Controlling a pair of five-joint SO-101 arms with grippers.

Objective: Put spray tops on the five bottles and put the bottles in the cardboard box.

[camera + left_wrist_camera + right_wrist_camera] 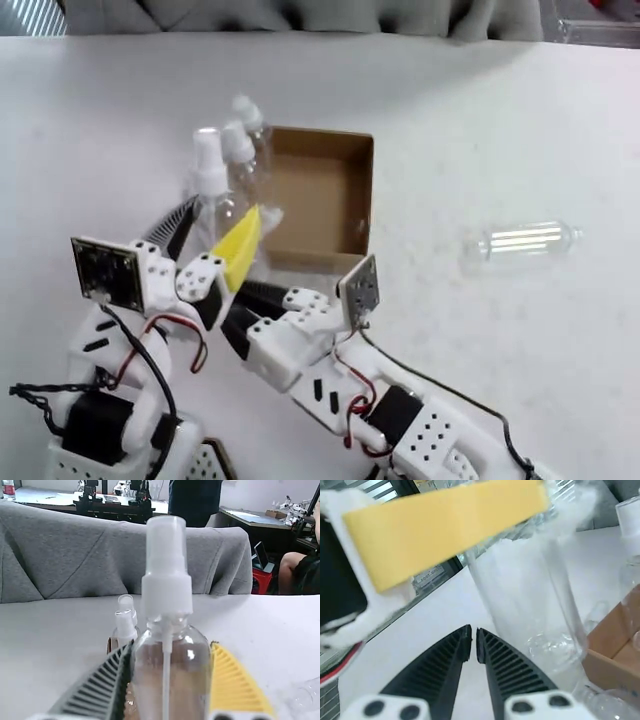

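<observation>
left gripper [171, 652] clamped on bottle [170, 680], upright between grey and yellow fingers, spray top [167, 575] poking up above jaws. right gripper [473, 636] jaws pretty much pinched together, nothing in them, tips just short of that same bottle. cardboard box [335, 170] right beyond both jaws, two capped bottles [243, 135] standing at its edge. topless bottle [522, 240] lying on table [500, 120], well apart from both grippers.

Clear glossy plastic on the bottle [170, 680], smooth white plastic spray top [166, 565]; cardboard box [320, 200] matt brown, counter [500, 120] matt white, ribbed plastic fingers [235, 685] on the left hand [170, 652].
</observation>
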